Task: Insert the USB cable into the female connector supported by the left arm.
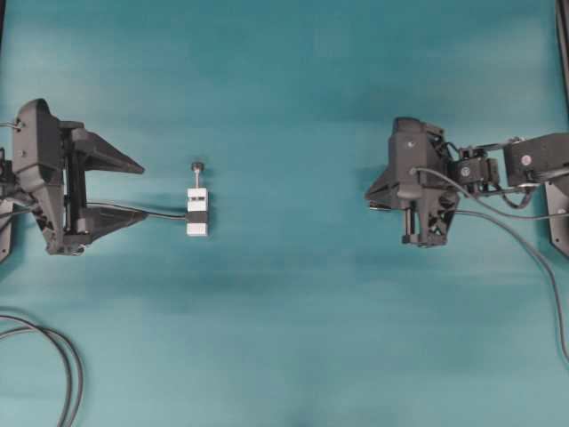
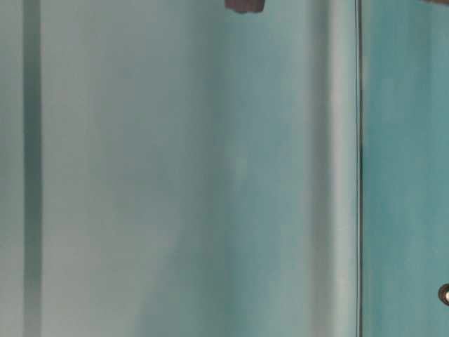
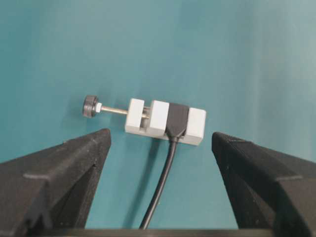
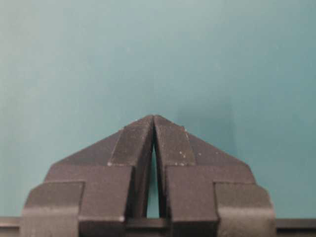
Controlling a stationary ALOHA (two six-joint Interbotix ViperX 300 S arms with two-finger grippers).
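The right gripper (image 4: 154, 118) had its two fingers pressed together tip to tip, with nothing visible between them in the right wrist view; only bare teal surface lay ahead of the tips. The left gripper (image 3: 160, 140) stood wide, its fingers (image 3: 74, 163) spread to either side of the left wrist view.

The female connector (image 3: 165, 122) lay flat on the teal table (image 1: 293, 338), ahead of the left fingertips and apart from them, roughly centred on the gap. Its thin pin with the black knob (image 3: 91, 106) pointed off to one side, beyond the line of one finger. A dark plug sat in the block, and its dark cable (image 3: 160, 185) ran back between the spread fingers toward the left arm (image 1: 44, 178). From overhead the block (image 1: 197, 213) sat just beyond the left fingertips, well apart from the right gripper (image 1: 373, 194), with open table between them.

The mat was plain and uniform. Broad bare room lay above and below both arms in the overhead view. Looped dark cables (image 1: 67, 365) lay near the lower left edge. I could pick out the USB cable's plug only in the overhead view, at the right fingertips. The table-level view was blurred and showed little.
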